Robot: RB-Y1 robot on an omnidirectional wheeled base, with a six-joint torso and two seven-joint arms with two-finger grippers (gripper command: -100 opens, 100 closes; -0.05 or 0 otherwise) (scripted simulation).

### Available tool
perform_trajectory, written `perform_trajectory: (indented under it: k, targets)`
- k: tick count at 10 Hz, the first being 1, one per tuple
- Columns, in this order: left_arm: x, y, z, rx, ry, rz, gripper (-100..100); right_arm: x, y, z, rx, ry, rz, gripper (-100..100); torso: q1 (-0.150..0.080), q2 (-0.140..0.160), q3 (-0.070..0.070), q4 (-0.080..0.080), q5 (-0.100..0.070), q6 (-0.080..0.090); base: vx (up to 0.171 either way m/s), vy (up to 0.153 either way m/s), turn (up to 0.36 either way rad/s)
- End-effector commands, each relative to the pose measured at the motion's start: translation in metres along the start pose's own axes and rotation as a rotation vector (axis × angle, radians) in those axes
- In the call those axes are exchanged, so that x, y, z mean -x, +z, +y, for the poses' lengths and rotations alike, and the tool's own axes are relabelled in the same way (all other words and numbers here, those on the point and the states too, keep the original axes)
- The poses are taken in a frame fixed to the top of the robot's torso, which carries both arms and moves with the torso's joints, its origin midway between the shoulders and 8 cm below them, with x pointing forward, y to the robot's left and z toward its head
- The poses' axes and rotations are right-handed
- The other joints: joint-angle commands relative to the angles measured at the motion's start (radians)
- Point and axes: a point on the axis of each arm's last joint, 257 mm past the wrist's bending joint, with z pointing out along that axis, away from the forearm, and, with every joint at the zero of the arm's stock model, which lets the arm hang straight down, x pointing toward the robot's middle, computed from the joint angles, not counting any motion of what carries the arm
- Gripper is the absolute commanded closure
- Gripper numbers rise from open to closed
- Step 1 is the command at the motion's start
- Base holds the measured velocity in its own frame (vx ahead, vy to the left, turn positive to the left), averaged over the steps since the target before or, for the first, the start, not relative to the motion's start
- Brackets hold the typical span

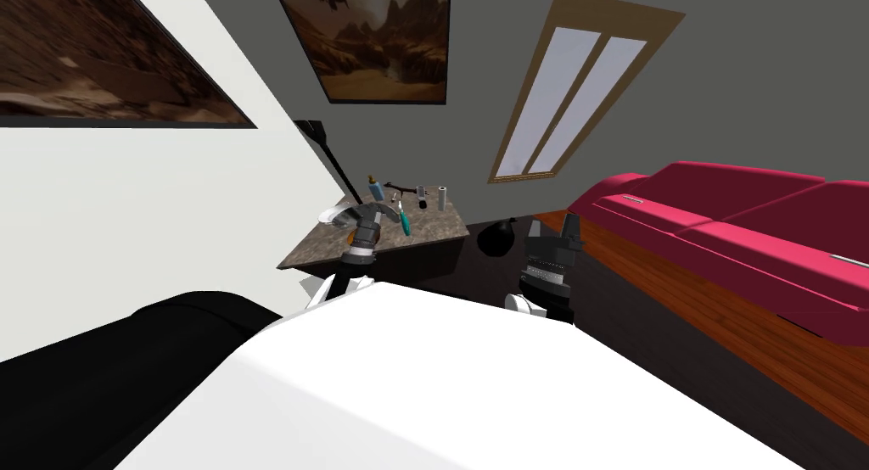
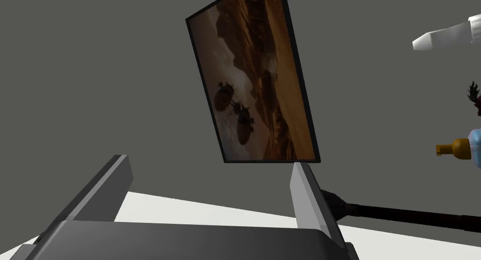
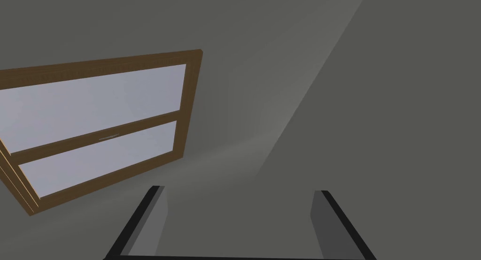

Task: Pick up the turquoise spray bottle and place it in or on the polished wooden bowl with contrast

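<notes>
Nearest the lens, the left gripper [image 2: 209,163] was seen with its jaws apart and nothing between them. It was aimed at the wall above the table [image 1: 424,236], not at anything on it. The right gripper [image 3: 239,191], its jaws also apart and empty, was held off the table's edge, near a black round object [image 1: 496,236].

A turquoise bottle [image 1: 405,223] was located on the table just beside the left gripper. Whether it stood or lay could not be told. A blue bottle [image 1: 374,187] with a gold cap stood behind it. An orange-brown thing, possibly the bowl [image 1: 331,216], sat at the table's left edge, near the left forearm.

The following hazards were judged likely:
- The two bottles could be confused, being close in colour and position.
- The turquoise bottle could be knocked or pushed away by a descending finger, since the gripper was not yet aligned with it.
- The bowl could be struck by the forearm during the reach.
</notes>
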Motion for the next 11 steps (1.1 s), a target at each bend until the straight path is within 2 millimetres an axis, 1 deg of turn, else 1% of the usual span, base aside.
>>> perform_trajectory:
  k: [1, 4, 10, 11]
  targets:
    - [-0.004, -0.009, 0.018, 0.06, 0.024, 0.029, -100, 0.0, 0.0, 0.0, 0.0, 0.0, 0.0, 0, 0.0, 0.0, 0.0, 0.0, 0.0, 0.0, -0.003, -0.049, -0.038]
    - [-0.004, -0.009, 0.018, 0.06, 0.024, 0.029, -100, 0.0, 0.0, 0.0, 0.0, 0.0, 0.0, 0, 0.006, 0.0, 0.0, 0.0, 0.001, 0.0, -0.001, -0.014, -0.004]
    - [-0.004, -0.009, 0.018, 0.06, 0.024, 0.029, -100, 0.0, 0.0, 0.0, 0.0, 0.0, 0.0, 0, 0.006, 0.0, 0.0, 0.0, 0.002, 0.0, 0.0, -0.001, -0.002]
    - [-0.004, -0.016, 0.036, 0.111, 0.072, 0.065, -100, 0.0, 0.0, 0.0, 0.0, 0.0, 0.0, 0, 0.007, 0.0, 0.0, 0.0, 0.002, 0.0, 0.04, -0.044, -0.02]
